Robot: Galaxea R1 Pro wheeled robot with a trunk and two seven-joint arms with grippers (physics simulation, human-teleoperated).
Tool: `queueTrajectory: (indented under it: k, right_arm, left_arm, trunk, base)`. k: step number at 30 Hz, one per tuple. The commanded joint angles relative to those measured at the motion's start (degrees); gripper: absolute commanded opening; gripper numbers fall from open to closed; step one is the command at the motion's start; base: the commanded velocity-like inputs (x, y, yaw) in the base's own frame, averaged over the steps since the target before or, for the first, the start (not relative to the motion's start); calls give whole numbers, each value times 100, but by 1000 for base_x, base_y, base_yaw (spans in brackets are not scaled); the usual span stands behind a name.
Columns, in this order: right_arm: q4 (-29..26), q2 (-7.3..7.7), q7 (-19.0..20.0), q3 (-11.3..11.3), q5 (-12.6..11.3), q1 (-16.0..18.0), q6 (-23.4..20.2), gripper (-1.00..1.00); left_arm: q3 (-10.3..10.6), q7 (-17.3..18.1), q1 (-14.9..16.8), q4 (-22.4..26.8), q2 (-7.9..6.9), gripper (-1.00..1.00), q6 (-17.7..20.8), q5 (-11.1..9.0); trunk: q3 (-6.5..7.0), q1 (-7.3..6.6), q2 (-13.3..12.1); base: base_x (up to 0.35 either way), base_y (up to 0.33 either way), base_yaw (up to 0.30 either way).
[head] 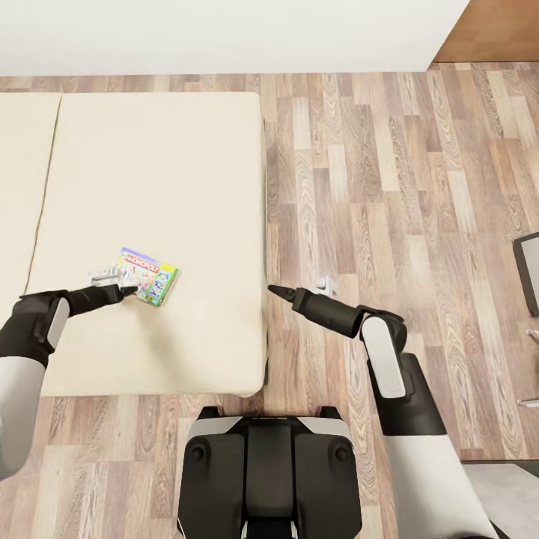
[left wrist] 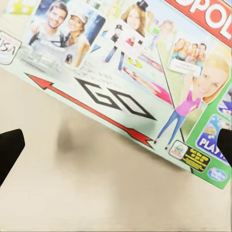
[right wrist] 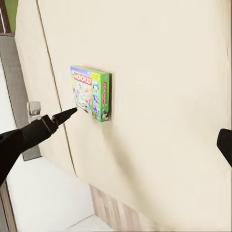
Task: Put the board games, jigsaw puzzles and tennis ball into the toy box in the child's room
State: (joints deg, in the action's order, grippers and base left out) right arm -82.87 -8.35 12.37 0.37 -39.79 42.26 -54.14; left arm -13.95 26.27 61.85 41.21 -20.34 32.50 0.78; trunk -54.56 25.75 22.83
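A green-and-white Monopoly board game (head: 148,275) lies flat on the beige bed (head: 165,165), near its front left part. My left gripper (head: 129,290) hovers at the box's near edge. In the left wrist view the printed lid (left wrist: 130,63) is close up, and the gripper (left wrist: 116,147) is open with nothing between its fingertips (left wrist: 9,150). My right gripper (head: 275,290) hangs over the wood floor to the right of the bed and looks open. Its wrist view looks across at the box (right wrist: 90,93) and the left arm's tip (right wrist: 63,116), with one fingertip (right wrist: 225,145) at the picture's edge.
The bed's right edge (head: 263,247) runs between my two arms. Wood-plank floor (head: 419,195) lies to the right. A dark-framed object (head: 528,271) is at the far right, and a white wall (head: 224,34) stands behind the bed. My base (head: 269,471) is at the bed's foot.
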Motion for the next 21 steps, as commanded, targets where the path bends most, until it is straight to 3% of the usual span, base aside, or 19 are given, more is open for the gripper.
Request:
queueTrajectory:
  k: [1, 9, 16, 21]
  right_arm:
    - [34, 3, 42, -8, 49, 3, -21, 100]
    - [119, 5, -89, 1, 70, -6, -18, 100]
    - [60, -6, -637, 7, 49, -53, -39, 100]
    - [41, -1, -739, 5, 46, -93, -60, 100]
  left_arm:
    - [-20, 30, 4, 6, 0, 100, 90, 10]
    - [-13, 39, 348, 8, -11, 100, 426, 20]
    - [1, 49, 911, 9, -26, 100, 632, 32]
    - [10, 26, 1342, 3, -191, 100, 939, 46]
  trunk:
    - [-6, 3, 9]
    - [-6, 3, 9]
    - [-6, 3, 9]
    - [-6, 3, 9]
  base:
    - [0, 0, 0]
    - [0, 0, 0]
    - [0, 0, 0]
    - [0, 0, 0]
